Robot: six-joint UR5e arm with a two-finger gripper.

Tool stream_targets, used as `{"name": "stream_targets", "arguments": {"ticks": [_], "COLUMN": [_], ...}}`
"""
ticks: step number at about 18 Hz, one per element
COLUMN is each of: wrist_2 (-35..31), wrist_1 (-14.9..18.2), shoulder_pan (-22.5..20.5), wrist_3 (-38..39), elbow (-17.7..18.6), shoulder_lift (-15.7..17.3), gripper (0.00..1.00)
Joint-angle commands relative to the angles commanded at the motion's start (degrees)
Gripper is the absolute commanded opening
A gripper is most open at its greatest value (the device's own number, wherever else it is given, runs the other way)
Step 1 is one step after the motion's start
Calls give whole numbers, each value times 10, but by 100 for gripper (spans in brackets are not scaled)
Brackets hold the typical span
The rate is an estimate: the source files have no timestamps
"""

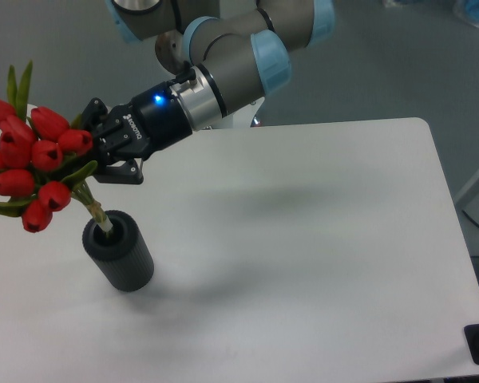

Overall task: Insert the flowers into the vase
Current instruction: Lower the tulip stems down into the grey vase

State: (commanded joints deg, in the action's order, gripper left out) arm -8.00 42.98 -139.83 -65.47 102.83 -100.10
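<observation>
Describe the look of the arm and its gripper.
The arm is made of grey cylindrical links with light-blue joint caps. A silver ring sits at the wrist, next to a lit blue light. The gripper is black, with small white lettering on its body and dark fingers.

white table (319, 239) with rounded corners — grey floor (399, 64) behind, soft even light

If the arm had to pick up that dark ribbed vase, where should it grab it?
Probably around the vase's ribbed wall, low down, coming from the open table side on the right. It is a plain upright cylinder, and the flowers and the gripper crowd the space above its mouth, where the stems already enter.
</observation>
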Motion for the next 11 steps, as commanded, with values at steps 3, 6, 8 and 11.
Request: {"name": "stream_targets", "arguments": {"ticks": [3, 6, 8, 11], "wrist_2": [-1, -2, -3, -6], "wrist_1": [0, 0, 0, 0], "shoulder_pan": [1, -1, -1, 3], "wrist_3": [-30, -63, -68, -83], "elbow": [20, 47, 59, 62], "shoulder_lift": [-4, -5, -5, -16], "gripper": [10, 10, 10, 12]}}
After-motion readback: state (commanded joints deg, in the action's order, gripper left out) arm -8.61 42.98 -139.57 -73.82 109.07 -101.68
